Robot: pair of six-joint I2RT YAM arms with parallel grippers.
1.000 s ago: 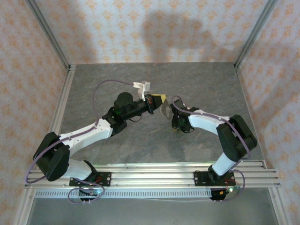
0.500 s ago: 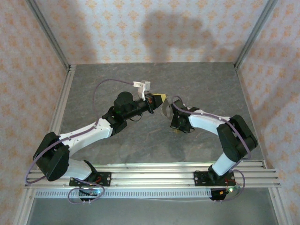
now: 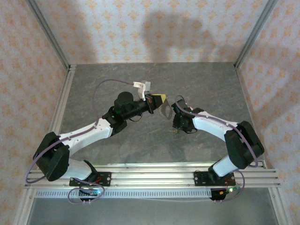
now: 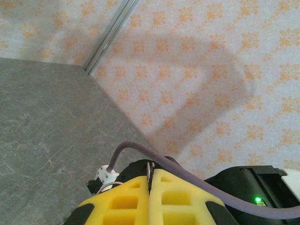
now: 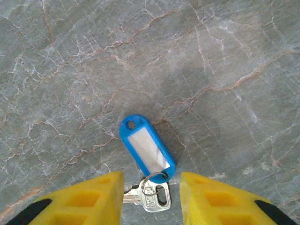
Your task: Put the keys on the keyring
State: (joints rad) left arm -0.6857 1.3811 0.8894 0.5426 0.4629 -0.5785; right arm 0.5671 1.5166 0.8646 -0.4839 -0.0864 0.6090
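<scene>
A small silver key (image 5: 152, 199) lies flat on the grey table, joined by a little split ring (image 5: 151, 181) to a blue plastic tag (image 5: 146, 149) with a white label. My right gripper (image 5: 152, 187) hangs just above it, open, with a yellow finger (image 5: 89, 199) on each side of the key and not gripping it. My left gripper (image 4: 151, 180) is raised near the middle of the table (image 3: 158, 98) and shut on the thin metal keyring (image 4: 150, 168). The ring's edge pokes out between the pads, and an arc of wire (image 4: 108, 186) shows at the left.
The grey stone-patterned table (image 3: 211, 84) is bordered by aluminium rails (image 3: 61, 103) and patterned walls. A purple cable (image 4: 187, 176) of the right arm crosses just beyond my left fingertips. The two grippers are close together at the table's centre.
The right arm's elbow has swung out to the right and its wrist has shifted slightly. The left arm has not moved.
</scene>
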